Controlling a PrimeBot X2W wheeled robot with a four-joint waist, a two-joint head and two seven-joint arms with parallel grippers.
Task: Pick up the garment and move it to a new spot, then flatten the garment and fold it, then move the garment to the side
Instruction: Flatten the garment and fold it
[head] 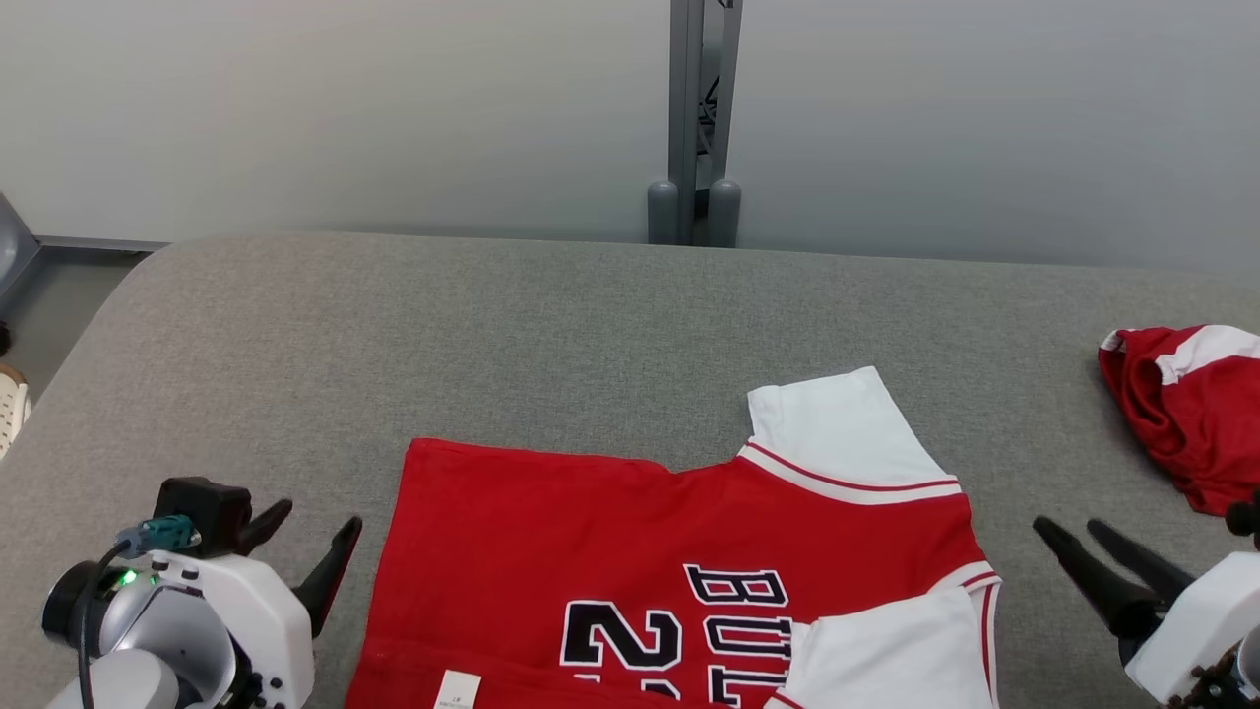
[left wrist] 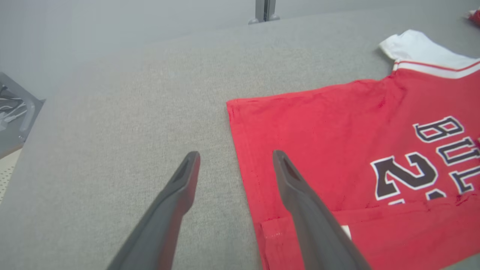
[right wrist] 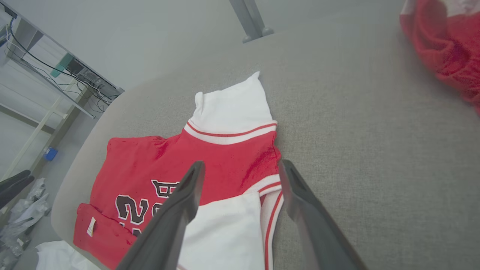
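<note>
**Grey table [head: 512, 325]: red jersey [head: 551, 522] lying flat, both grippers standing open**

Grey cloth is covering the whole table, and behind it a pale wall [head: 295, 108] and a grey metal post [head: 694, 118] are standing. We are looking down at the jersey, which is lying spread near the front edge of the table, between our two arms. Its black letters and number are facing up. One white sleeve [head: 847, 423] is pointing toward the far side, and the other white sleeve [head: 886, 650] is lying folded over the front. At the near edge the hem is turned up and is showing a small white label [head: 458, 689].

We are holding our left gripper [head: 319, 514] just beside the left edge of the jersey. Its two dark fingers are standing wide apart and are gripping nothing. In the left wrist view one finger is crossing over the red cloth, but we cannot tell if it is touching it.

We are holding our right gripper [head: 1066, 524] on the other side, near the jersey's right edge, over bare grey cloth. Its fingers are also spread wide and are holding nothing. In the right wrist view they are framing the shoulder of the jersey.

A second red garment [head: 1191, 414] is lying crumpled at the right edge of the table, well apart from the jersey.
</note>
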